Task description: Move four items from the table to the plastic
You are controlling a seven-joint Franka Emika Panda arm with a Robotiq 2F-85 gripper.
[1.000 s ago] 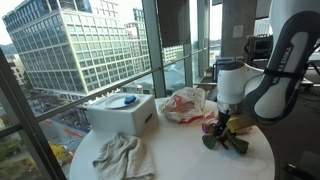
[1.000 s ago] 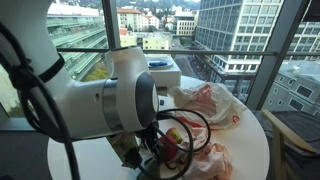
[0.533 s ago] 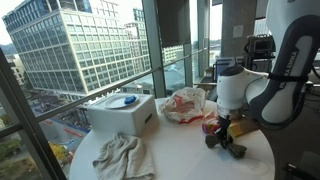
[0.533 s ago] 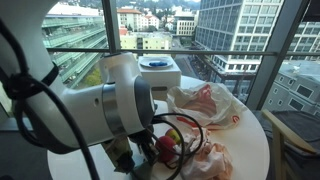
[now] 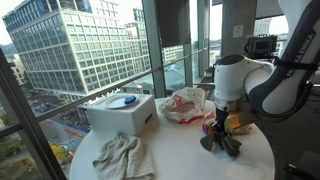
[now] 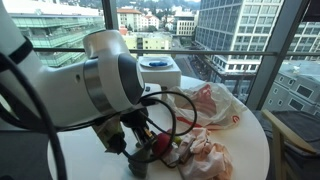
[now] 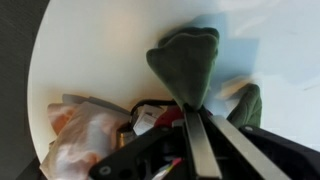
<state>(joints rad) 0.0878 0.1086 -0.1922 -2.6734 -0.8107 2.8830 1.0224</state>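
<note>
Well, tall windows (image 5: pixel 100 50) take up most of what I see, with office blocks beyond the glass. In front of them stands a round white table (image 5: pixel 180 158), which shows in both exterior views. The robot arm (image 6: pixel 85 90) is white and bulky and bends down over the table's edge. A white box (image 5: pixel 120 113) with a small blue thing on top sits near the window side. Just beside it, also toward the glass, lies the crumpled plastic bag (image 5: pixel 185 103), clear with red and white print. In an exterior view a second heap of the same wrinkled plastic (image 6: pixel 205 160) lies close to the arm's lower end. A grey cloth (image 5: pixel 122 156) is bunched up on the near part of the table, well apart from the arm. The gripper (image 5: pixel 221 140) is down at the table surface, near the bag but not over it. From the wrist view the gripper's own two dark green finger pads show against the white tabletop. The fingers are clamped almost shut, most likely on something. Something small and red (image 6: pixel 165 146) shows beside the gripper, against the plastic.
</note>
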